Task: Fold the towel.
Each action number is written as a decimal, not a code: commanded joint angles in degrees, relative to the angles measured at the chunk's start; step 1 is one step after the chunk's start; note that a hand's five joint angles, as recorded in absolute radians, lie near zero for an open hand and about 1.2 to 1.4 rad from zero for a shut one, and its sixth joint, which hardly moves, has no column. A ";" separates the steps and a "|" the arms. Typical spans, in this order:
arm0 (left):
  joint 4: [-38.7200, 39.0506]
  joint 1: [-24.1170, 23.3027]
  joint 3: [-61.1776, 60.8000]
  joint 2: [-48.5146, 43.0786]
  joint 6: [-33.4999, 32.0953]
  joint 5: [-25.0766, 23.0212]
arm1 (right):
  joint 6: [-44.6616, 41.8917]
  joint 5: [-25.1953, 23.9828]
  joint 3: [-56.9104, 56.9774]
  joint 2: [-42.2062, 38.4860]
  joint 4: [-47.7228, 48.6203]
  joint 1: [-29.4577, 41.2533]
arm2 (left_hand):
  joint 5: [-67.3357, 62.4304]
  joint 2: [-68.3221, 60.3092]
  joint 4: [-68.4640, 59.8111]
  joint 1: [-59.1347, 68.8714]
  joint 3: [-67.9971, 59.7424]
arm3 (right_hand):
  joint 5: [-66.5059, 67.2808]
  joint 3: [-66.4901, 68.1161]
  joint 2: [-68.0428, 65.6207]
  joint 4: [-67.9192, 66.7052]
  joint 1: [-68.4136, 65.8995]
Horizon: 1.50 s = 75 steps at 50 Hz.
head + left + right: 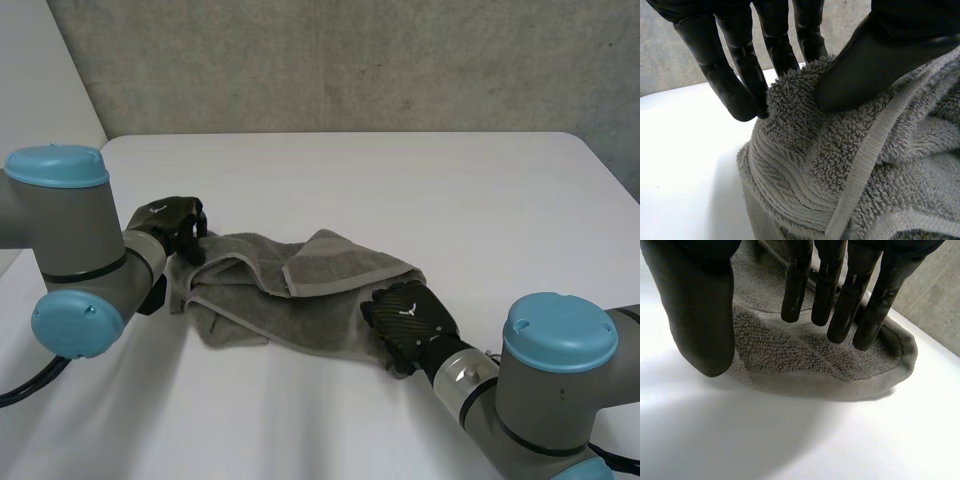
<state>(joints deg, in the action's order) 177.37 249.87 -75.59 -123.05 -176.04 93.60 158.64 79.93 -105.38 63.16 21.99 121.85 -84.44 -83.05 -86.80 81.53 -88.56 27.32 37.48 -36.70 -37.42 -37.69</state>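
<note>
A grey towel (pixel 300 295) lies crumpled and partly folded on the white table (pixel 420 180), between my two hands. My left hand (pixel 172 225) is at the towel's left end. In the left wrist view its thumb (pixel 875 55) presses a raised fold of the towel (pixel 840 165) against the fingers (pixel 747 75), pinching the cloth. My right hand (pixel 410 315) rests at the towel's right near corner. In the right wrist view its straight fingers (pixel 840 300) hover over the towel's rounded edge (pixel 805 360), with the thumb (pixel 700 315) spread apart beside the cloth, holding nothing.
The table's far edge meets a grey concrete wall (pixel 350 60). Bare white tabletop (pixel 300 420) lies in front of the towel and behind it. My two arms flank the towel at the near left and near right.
</note>
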 commanded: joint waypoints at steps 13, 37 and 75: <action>-0.18 0.00 0.09 0.88 0.26 -0.08 | 1.05 0.14 -0.26 1.97 2.36 -0.91 | 14.44 3.05 6.80 -1.53 8.56 | 42.68 42.52 -43.30 -42.58 -42.31; -0.18 -0.08 -0.34 0.71 0.53 -0.26 | 0.88 -2.41 -1.76 2.15 -4.59 -1.35 | 14.44 3.05 6.80 -1.53 8.56 | -7.23 -7.38 6.61 7.32 7.59; 0.35 -0.26 -0.87 0.27 0.53 -0.26 | 0.61 -0.74 0.09 -1.46 3.32 -0.65 | 14.44 3.05 6.80 -1.53 8.56 | 3.04 2.88 -3.66 -2.94 -2.67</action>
<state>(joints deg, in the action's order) 177.75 249.61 -76.46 -122.76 -175.52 93.34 159.25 78.63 -105.44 61.40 24.61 120.92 -84.44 -83.05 -86.80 81.54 -88.56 25.10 39.26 -38.56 -39.23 -39.06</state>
